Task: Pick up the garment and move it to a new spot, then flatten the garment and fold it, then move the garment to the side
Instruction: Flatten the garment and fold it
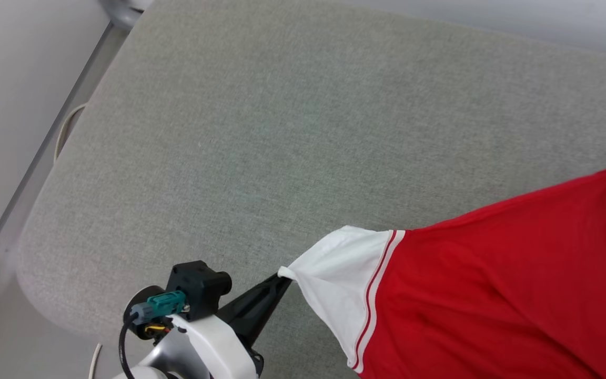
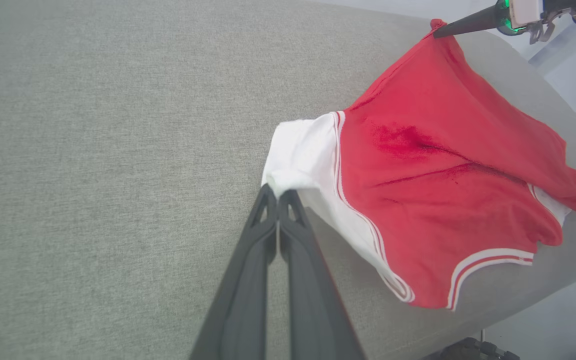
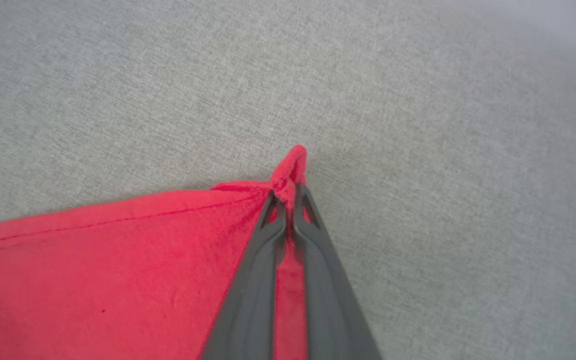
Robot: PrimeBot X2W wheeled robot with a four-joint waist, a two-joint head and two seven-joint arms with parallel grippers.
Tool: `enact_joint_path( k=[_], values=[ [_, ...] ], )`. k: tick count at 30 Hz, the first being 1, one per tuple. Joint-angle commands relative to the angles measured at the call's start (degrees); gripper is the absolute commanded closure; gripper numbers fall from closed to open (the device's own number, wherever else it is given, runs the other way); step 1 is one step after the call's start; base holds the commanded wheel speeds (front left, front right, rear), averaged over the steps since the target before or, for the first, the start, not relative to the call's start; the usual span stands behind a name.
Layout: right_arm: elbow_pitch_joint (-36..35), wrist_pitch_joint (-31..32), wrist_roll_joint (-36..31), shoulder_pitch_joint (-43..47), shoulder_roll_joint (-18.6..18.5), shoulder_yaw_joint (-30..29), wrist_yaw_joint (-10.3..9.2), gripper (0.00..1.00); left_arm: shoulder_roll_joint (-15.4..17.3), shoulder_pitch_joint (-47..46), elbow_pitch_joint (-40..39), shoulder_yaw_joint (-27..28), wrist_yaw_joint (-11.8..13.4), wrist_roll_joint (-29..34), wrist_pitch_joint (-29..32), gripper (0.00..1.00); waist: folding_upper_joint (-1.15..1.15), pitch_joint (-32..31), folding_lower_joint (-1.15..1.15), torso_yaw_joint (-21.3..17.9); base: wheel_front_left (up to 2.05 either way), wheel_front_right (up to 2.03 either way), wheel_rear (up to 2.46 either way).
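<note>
Left edge: pale loop [image 1: 64,130], maybe a cable, beside the grey fabric worktop [image 1: 282,131].
Left hand [image 1: 283,275]: pinched tight on the white sleeve tip [image 1: 303,271].
Garment [image 1: 492,284]: plain red side up, stretched across the worktop's right part.
Right hand [image 3: 288,192]: clamped on a red corner.

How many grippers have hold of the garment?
2. The left gripper is shut on the tip of the white sleeve; the right gripper is shut on a red corner of the garment.
</note>
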Motion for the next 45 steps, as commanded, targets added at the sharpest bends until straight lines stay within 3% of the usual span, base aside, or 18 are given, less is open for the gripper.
enact_joint_path(
  k=[1,20,33,45],
  values=[
    [-0.06,-3.0,1.02,-1.03,-0.3,0.67,-0.05,1.0,0.69,0.75,-0.21,0.86,0.6,-0.12,-0.86,1.0,0.0,-3.17,-0.01,-2.34,0.0,0.0,0.0],
    [-6.53,-19.42,4.93,-2.84,-0.93,4.7,-0.05,1.0,6.51,-3.59,-5.16,12.17,4.61,0.51,-7.0,1.0,0.0,-15.42,-0.01,-12.43,0.0,0.0,0.0],
    [-16.72,-21.82,6.24,-4.18,-0.25,4.17,-0.05,1.0,10.92,-12.48,-7.83,22.19,5.59,0.2,-7.89,1.0,0.0,-16.53,-0.01,-17.81,0.0,0.0,0.0],
    [-23.22,-23.15,5.78,-5.54,2.39,1.19,-0.05,1.0,13.01,-22.11,-7.9,26.4,5.44,2.53,-6.94,1.0,0.0,-15.79,-0.01,-20.13,0.0,0.0,0.0]
  ],
)
